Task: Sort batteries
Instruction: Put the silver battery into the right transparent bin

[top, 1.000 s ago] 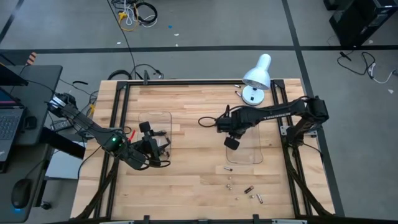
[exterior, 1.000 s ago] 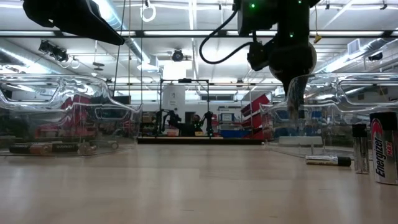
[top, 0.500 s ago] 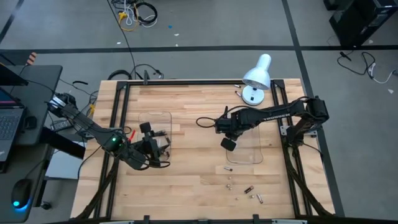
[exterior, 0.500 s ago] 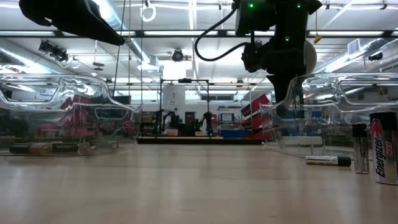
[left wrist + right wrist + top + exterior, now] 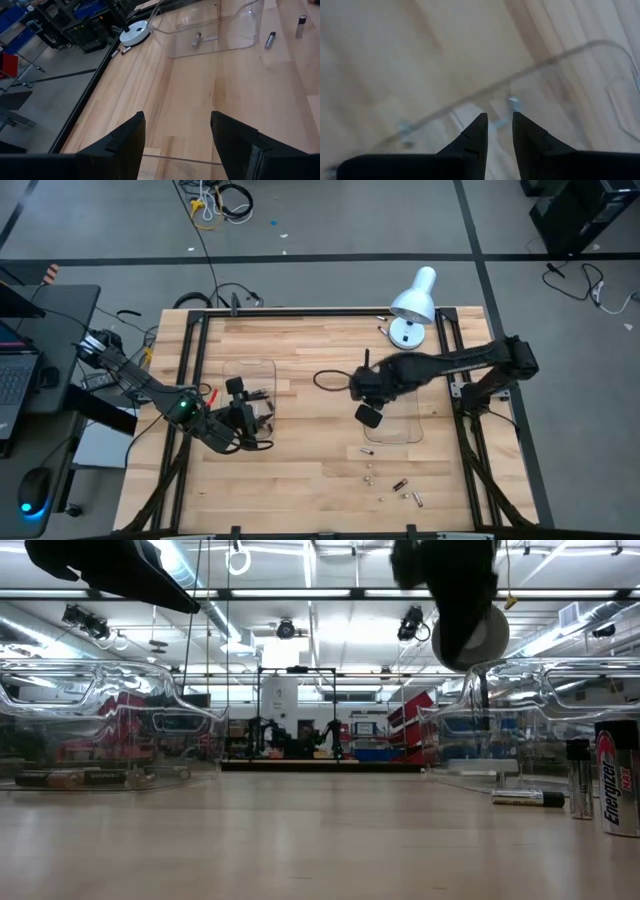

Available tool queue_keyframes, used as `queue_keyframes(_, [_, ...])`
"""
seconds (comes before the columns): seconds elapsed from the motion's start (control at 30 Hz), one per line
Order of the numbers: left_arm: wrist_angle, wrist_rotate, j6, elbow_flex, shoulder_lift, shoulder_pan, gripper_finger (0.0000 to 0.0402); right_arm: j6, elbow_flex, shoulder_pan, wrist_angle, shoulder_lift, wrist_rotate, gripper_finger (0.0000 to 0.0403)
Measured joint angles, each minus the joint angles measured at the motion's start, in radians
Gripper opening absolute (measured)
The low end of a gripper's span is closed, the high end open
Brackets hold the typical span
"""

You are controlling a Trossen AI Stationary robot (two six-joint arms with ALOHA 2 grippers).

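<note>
a wooden table point(image 5: 300, 470) carries two clear trays point(image 5: 398, 418). the right gripper point(image 5: 368, 415) is held above the right tray's near corner, fingers slightly apart, nothing gripped. the left gripper point(image 5: 262, 412), jaws wide, is held over the left tray. small dark and silvery cylindrical batteries point(image 5: 400, 485) are scattered near the front edge.

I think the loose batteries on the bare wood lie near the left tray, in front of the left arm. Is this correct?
Not quite. The loose batteries do lie on the bare wood, but near the right tray, on the right arm's side, as the high view shows. The right hand hangs over that tray's edge; the left hand waits at the left tray.
</note>
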Motion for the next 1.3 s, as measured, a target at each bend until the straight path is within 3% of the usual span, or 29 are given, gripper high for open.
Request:
queue_keyframes(0.17, [0.000, -0.002, 0.001, 0.000, 0.000, 0.000, 0.0223, 0.086, 0.079, 0.167, 0.058, -0.018, 0.024, 0.0065])
queue_keyframes(0.33, [0.000, 0.002, 0.001, 0.000, 0.000, 0.000, 0.0223, 0.116, 0.068, 0.416, 0.207, -0.006, 0.028, 0.0052])
queue_keyframes(0.57, [0.004, 0.011, 0.002, 0.000, 0.000, 0.000, 0.0223, 0.373, 0.059, 0.655, 0.363, 0.092, 0.134, 0.0044])
queue_keyframes(0.73, [0.019, 0.011, 0.004, 0.000, 0.000, 0.000, 0.0223, 0.494, 0.058, 0.686, 0.374, 0.192, 0.095, 0.0044])
queue_keyframes(0.93, [0.020, 0.011, 0.001, 0.000, 0.000, 0.000, 0.0223, 0.397, 0.058, 0.656, 0.309, 0.269, 0.087, 0.0044])
queue_keyframes(1.3, [0.022, 0.014, -0.002, 0.000, 0.000, 0.000, 0.0223, 0.241, 0.058, 0.603, 0.251, 0.285, 0.106, 0.0073])
